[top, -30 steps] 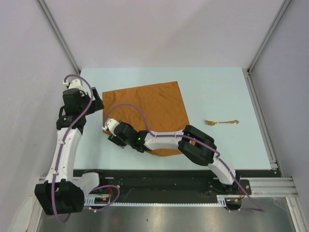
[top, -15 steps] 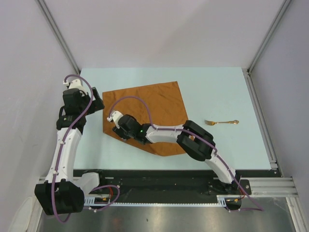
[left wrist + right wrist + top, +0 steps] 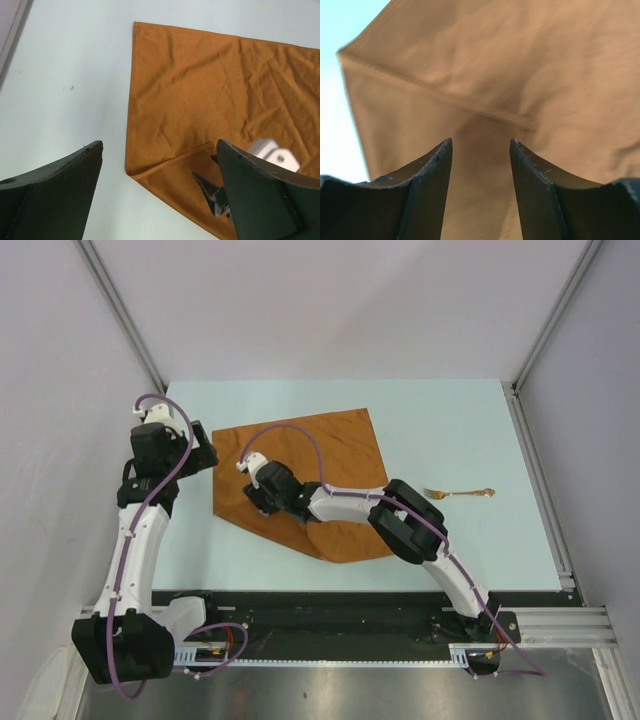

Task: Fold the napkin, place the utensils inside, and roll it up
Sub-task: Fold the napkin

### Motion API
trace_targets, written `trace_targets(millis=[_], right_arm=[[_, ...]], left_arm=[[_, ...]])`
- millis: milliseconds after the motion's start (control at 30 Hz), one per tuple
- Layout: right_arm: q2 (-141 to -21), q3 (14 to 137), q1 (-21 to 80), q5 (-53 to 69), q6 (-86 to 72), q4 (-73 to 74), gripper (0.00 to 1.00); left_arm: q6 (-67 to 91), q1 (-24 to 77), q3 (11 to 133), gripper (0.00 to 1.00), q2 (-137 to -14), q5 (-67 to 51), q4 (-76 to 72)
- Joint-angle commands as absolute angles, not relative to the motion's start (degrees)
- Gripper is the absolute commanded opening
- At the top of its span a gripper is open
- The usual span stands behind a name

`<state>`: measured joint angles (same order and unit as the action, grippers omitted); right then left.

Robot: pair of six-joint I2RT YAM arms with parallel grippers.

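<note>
The napkin lies flat under the right pincer, whose jaws stand spread over its folded-over hem.

The pale blue table is carrying two things. The rust-orange napkin is lying left of the table's middle, one corner reaching close to the near edge. Its near-left part is lying doubled over, so a hemmed edge is crossing the cloth (this is showing most plainly in the left wrist view). The gold fork is lying flat, well apart from the napkin, toward the right edge, its handle pointing at that edge.
</note>
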<state>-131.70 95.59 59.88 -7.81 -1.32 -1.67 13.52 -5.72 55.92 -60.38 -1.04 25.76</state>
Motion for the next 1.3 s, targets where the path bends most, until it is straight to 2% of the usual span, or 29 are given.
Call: trace_targets(millis=[0,333,533,733,867,1033,1267], right_arm=[[-133.7,100.2,57.8,-5.8,-4.4,-3.3,0.54],[-135.9,101.7,55.0,-3.7,-5.7,-3.0,0.53],[-136.6,101.3,55.5,-3.6,-5.4,-2.7,0.48],[-136.1,100.5,56.2,-5.6,-5.2,-2.5,0.41],[-134.9,99.1,56.4,-8.3,-5.1,-3.1,0.29],[-132.5,98.0,57.6,-12.1,-4.1,-3.6,0.26],[-128.2,96.7,59.8,-16.3,-2.6,-3.7,0.13]], left_arm=[[14.2,-6.2,55.5,1.00,-60.2,-3.5,23.6],[14.1,-6.2,55.4,1.00,-60.3,-4.3,23.5],[14.1,-6.2,55.4,1.00,-60.4,-4.3,23.4],[14.1,-6.2,55.4,1.00,-60.6,-4.7,23.4],[14.1,-6.2,55.4,1.00,-60.6,-4.7,23.3],[14.1,-6.2,55.4,1.00,-60.6,-4.9,23.3],[14.2,-6.2,55.4,1.00,-60.6,-5.0,23.3]])
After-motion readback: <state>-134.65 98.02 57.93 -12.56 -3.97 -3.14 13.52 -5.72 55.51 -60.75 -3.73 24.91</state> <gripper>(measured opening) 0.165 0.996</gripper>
